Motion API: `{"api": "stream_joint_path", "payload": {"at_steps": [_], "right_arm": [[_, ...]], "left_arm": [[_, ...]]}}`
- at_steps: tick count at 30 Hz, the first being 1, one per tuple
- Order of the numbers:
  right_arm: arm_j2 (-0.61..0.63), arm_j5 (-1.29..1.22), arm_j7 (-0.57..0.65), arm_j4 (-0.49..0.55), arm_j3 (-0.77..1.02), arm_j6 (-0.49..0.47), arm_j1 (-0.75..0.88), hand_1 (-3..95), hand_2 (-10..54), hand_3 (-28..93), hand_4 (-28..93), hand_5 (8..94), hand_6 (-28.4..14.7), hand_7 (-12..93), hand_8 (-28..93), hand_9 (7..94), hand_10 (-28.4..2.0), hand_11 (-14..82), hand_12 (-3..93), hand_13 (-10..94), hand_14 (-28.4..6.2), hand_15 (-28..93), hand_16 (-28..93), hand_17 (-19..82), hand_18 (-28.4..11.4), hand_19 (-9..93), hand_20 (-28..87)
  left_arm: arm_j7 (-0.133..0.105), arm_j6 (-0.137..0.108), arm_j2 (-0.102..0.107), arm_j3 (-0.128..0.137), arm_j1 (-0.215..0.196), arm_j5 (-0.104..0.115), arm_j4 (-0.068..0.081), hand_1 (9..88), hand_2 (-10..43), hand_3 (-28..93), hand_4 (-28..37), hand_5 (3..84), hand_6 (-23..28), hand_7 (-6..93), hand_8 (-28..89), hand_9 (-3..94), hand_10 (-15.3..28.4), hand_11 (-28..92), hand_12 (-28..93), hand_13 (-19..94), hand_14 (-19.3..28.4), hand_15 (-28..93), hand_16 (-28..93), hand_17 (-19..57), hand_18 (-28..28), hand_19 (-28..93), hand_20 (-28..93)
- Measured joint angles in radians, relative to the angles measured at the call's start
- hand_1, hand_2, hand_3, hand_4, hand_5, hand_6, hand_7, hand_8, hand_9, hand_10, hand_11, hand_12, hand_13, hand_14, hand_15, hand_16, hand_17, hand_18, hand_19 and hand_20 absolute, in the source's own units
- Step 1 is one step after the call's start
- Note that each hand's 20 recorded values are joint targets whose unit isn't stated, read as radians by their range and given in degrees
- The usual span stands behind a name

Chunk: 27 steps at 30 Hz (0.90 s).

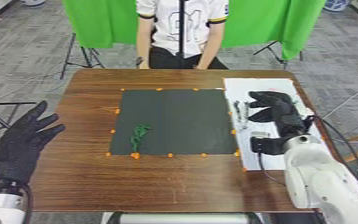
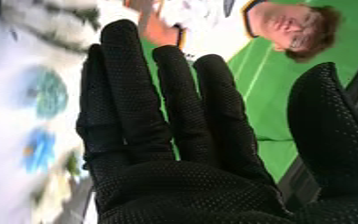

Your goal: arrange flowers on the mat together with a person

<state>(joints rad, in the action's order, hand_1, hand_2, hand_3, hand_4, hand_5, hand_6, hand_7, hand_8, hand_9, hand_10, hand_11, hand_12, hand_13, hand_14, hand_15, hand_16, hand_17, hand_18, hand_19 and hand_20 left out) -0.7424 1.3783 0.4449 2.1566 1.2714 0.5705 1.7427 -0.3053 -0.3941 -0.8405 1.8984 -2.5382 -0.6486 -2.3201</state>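
In the head view my left hand [image 1: 26, 141] is beside the table's left edge, its fingers spread and holding nothing. My right hand [image 1: 280, 111] is over the white sheet [image 1: 257, 86] on the right, hiding part of it. Dark stems [image 1: 241, 112] lie on that sheet, left of the hand. A green stem [image 1: 140, 136] lies on the lower left part of the dark mat [image 1: 177, 117]. In the right wrist view my right hand [image 2: 180, 185] has straight fingers and an empty palm; past it are a blue flower [image 2: 39, 150] and a teal one [image 2: 47, 92].
Orange markers [image 1: 118, 111] line the mat on the brown table [image 1: 87, 175]. A dark cable [image 1: 262, 165] hangs below the right wrist across the sheet. A black stand pole [image 1: 182, 30] rises beyond the far edge.
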Motion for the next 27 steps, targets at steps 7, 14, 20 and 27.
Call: {"api": "stream_joint_path", "payload": {"at_steps": [7, 14, 20, 27], "right_arm": [[0.018, 0.040, 0.054, 0.050, 0.115, 0.012, 0.092, 26.2, 4.4, 72, -20, 54.0, -2.8, 14, -12, 58.2, -17.7, 12.2, 12.6, 61, -18.8, 50, 8, 39, -20.6, 89, -6], [0.054, 0.351, 0.313, 0.093, 0.141, 0.019, 0.215, 27.5, 3.7, 71, -20, 54.6, -4.0, 13, -11, 59.1, -18.5, 12.0, 12.7, 64, -17.8, 52, 9, 45, -18.5, 93, -9], [0.055, 0.409, 0.370, 0.105, 0.155, 0.015, 0.256, 28.1, 3.5, 70, -19, 54.9, -4.3, 12, -11, 59.1, -18.8, 12.0, 12.7, 66, -17.0, 54, 9, 48, -17.1, 93, -5], [0.080, 0.657, 0.548, 0.130, 0.153, 0.006, 0.282, 28.9, 2.8, 70, -18, 55.2, -4.8, 12, -11, 59.2, -19.4, 11.7, 12.7, 68, -16.1, 55, 9, 51, -16.0, 93, 0]], "left_arm": [[-0.001, 0.001, 0.000, 0.000, 0.001, 0.000, 0.000, 21.1, 7.4, 75, -24.4, 30.6, 4.6, 10.6, -9, 30.2, 15.3, 21, 11, 21, 21.7, 48, -6, -8.9, 16.9, 38, 15], [-0.054, -0.007, 0.029, 0.000, -0.036, 0.017, -0.002, 21.0, 7.3, 75, -24.3, 30.6, 4.7, 10.7, -9, 30.2, 15.2, 21, 11, 21, 21.8, 48, -6, -8.9, 16.9, 37, 15], [-0.015, -0.001, 0.014, 0.005, -0.028, 0.009, -0.001, 21.0, 7.3, 75, -24.4, 30.6, 4.7, 10.6, -9, 30.2, 15.3, 21, 11, 21, 21.8, 48, -6, -9.0, 16.9, 37, 15], [0.003, 0.009, -0.001, 0.007, -0.015, 0.000, 0.000, 21.1, 7.4, 75, -24.4, 30.6, 4.6, 10.7, -9, 30.1, 15.3, 20, 11, 21, 21.8, 48, -6, -9.0, 16.9, 37, 15]]}}
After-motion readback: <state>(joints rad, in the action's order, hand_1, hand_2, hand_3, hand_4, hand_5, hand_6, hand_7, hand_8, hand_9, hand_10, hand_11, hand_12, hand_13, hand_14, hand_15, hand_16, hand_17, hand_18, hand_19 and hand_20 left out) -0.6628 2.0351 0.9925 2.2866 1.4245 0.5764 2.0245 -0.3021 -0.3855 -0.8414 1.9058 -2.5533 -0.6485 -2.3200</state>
